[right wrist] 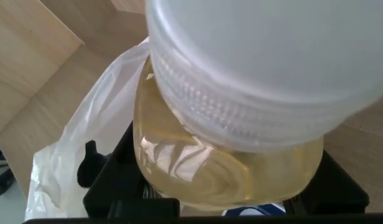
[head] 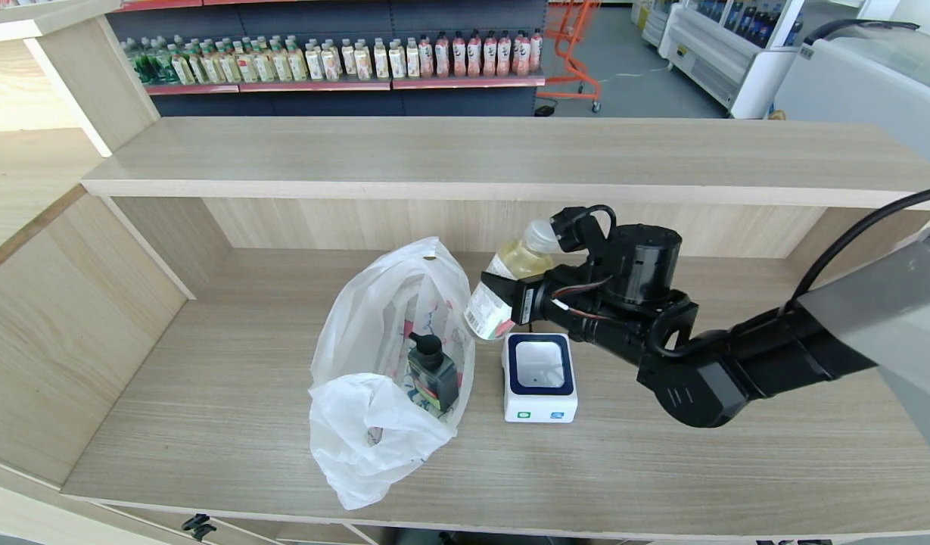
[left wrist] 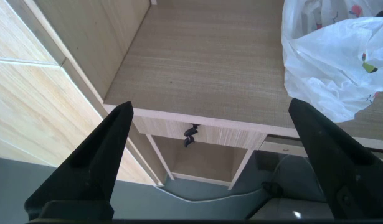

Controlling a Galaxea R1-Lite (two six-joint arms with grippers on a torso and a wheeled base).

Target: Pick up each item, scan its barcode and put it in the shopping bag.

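- the right gripper (head: 519,295) has its jaws clamped round the middle of a clear bottle (head: 519,261) of pale yellow liquid, held in the air above the worktop (head: 207,393).
- the bottle is tilted, its whitish cap (head: 542,235) up and towards the back, and its labelled base low between the shopping bag (head: 374,424) and the scanner (head: 539,376).
- risk: the label (head: 486,312) seems to face away from the scanner's window, and the base hangs beside the window, not over it. the barcode may not read unless the bottle is turned and brought across (which side carries the code cannot be told).
- risk: the bottle is smooth, round and heavy with liquid, and gripped at a slant, so it could slide or swivel in the jaws during a wrist turn.
- risk: the bag is thin and limp, with its front slumped onto the worktop. the bottle's base is just beside the rim and could snag or drag it, closing the mouth.
- risk: a dark pump bottle (head: 432,372) already stands inside the bag, so a release from too high could knock it over.
- the left gripper (left wrist: 210,162) hangs off the worktop's front edge with its jaws spread wide and nothing between them, well apart from the bag, so nothing steadies the bag.
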